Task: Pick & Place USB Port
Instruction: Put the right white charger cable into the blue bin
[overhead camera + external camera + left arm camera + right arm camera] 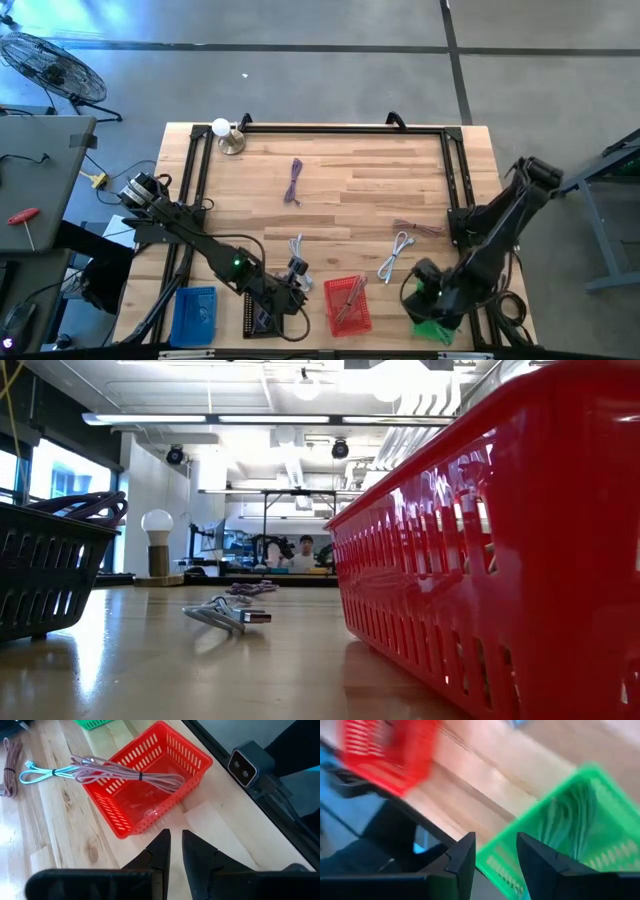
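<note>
Right hand point(495, 862) hangs over the green basket point(560, 827) at the front right corner of the worktop point(380, 175), its two fingers standing apart with nothing between them. Pale cable coils lie in the green basket beneath it; the blur hides their detail.

Left hand point(176, 850) sits just beside the red basket point(150, 785) at the front centre of the worktop, fingers drawn narrow with only a thin slit between them and holding nothing visible. A pink USB cable point(125, 772) lies across the red basket, draped over its rim, and its far end stops short of a light blue cable point(47, 772) on the wood.

Other items on the worktop:
- a white cable point(395, 255) between the red basket and the right arm;
- a purple cable point(293, 182) near the centre;
- a pink cable point(420, 228) toward the right frame rail;
- a blue basket point(194, 312) at the front left;
- a lamp with a round bulb point(225, 133) at the far left corner.

In the low view, a person point(304, 554) shows in the room beyond the worktop.
</note>
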### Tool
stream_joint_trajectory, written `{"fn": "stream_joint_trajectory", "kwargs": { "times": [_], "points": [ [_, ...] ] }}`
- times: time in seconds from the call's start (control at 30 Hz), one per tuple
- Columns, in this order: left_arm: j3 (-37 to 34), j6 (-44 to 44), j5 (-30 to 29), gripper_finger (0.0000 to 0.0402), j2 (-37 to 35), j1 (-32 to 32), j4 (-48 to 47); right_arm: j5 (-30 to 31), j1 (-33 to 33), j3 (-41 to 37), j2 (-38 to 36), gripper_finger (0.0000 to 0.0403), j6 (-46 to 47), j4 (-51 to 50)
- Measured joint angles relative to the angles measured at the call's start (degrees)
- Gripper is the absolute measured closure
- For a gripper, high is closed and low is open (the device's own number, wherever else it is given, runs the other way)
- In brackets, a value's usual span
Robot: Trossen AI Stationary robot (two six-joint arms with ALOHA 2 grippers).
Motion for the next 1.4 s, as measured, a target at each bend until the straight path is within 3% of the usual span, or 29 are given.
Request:
{"fn": "stream_joint_trajectory", "kwargs": {
  "times": [0.27, 0.37, 0.67, 0.83, 0.93, 1.07, 1.23, 1.4],
  "points": [
    [0.0, 0.32, -5.26, 0.0357, 0.0, 0.03, -0.96, 21.0, -4.29, -0.27, -7.15, 0.0268, -25.16, -6.63],
    [0.0, 0.33, -9.45, 0.0357, 0.0, 0.03, -0.97, 25.73, -7.15, -0.31, -7.77, 0.0268, -36.73, -6.55],
    [0.0, 1.32, -16.96, 0.0357, 0.0, -0.01, -0.72, 20.88, -21.49, -0.33, -7.77, 0.0268, -65.7, -5.13],
    [0.0, 2.73, -20.62, 0.0357, 0.0, 0.01, -1.52, 4.84, -27.2, -0.33, -7.77, 0.0268, -77.23, -8.43],
    [0.0, 2.72, -20.91, 0.0357, 0.0, 0.01, -1.71, 0.58, -28.05, -0.34, -7.77, 0.0268, -85.62, -14.29],
    [0.0, 2.71, -22.29, 0.0357, 0.0, 0.01, -1.73, 0.73, -28.66, -0.37, -7.77, 0.0268, -98.76, -17.22],
    [0.0, 2.73, -26.5, 0.0357, 0.0, 0.03, -1.7, 8.73, -30.38, -0.37, -7.61, 0.0268, -105.21, -13.48],
    [0.0, 2.7, -28.53, 0.0357, 0.0, 0.03, -1.74, 5.71, -32.38, -0.37, -7.61, 0.0268, -116.38, -11.34]
  ]
}}
